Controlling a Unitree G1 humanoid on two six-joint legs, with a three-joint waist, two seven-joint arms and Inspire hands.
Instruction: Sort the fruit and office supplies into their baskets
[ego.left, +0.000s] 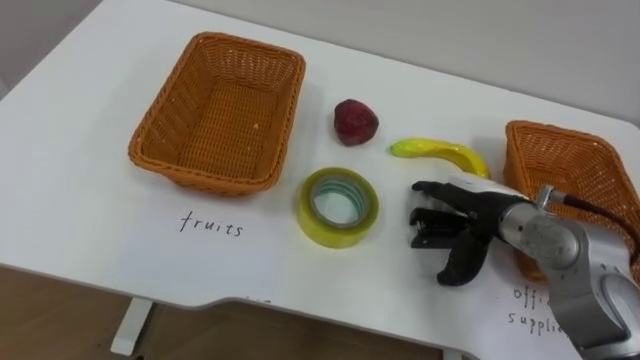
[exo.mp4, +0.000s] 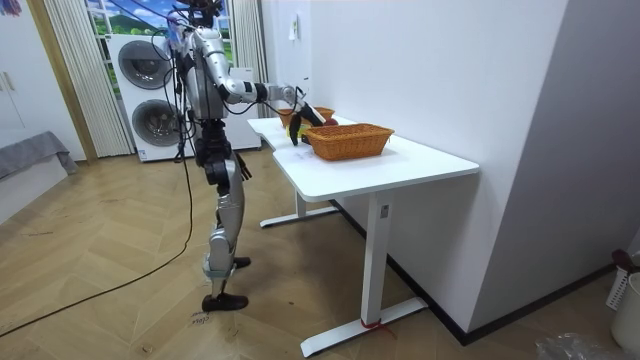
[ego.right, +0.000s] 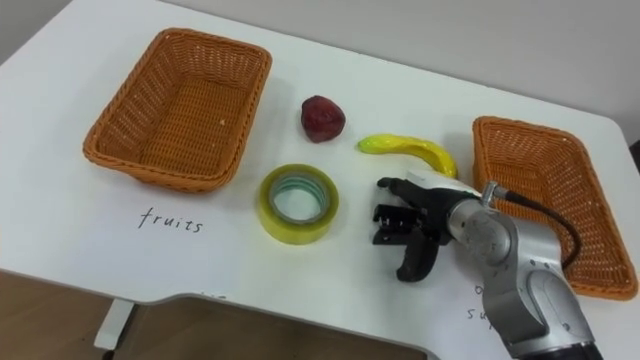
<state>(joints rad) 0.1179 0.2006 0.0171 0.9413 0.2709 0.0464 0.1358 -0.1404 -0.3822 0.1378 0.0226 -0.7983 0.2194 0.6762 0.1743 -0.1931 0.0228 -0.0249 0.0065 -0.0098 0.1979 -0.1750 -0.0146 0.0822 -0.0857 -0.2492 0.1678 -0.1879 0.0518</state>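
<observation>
A yellow tape roll (ego.left: 339, 206) (ego.right: 299, 203) lies flat on the white table (ego.left: 80, 150), in front of the middle. Behind it sit a dark red fruit (ego.left: 354, 122) (ego.right: 322, 118) and, to the right, a yellow banana (ego.left: 440, 153) (ego.right: 408, 149). My right hand (ego.left: 455, 223) (ego.right: 420, 226) hovers open just right of the tape roll and in front of the banana, fingers stretched toward the tape, holding nothing. The basket labelled fruits (ego.left: 218, 110) (ego.right: 180, 104) stands empty at the left. A second basket (ego.left: 570, 170) (ego.right: 545, 195) stands at the right, behind my arm.
Handwritten labels lie on the table in front of each basket. The table's front edge has a curved notch below the tape roll. In the room view I stand at the table's long front side, with washing machines (exo.mp4: 150, 95) behind me.
</observation>
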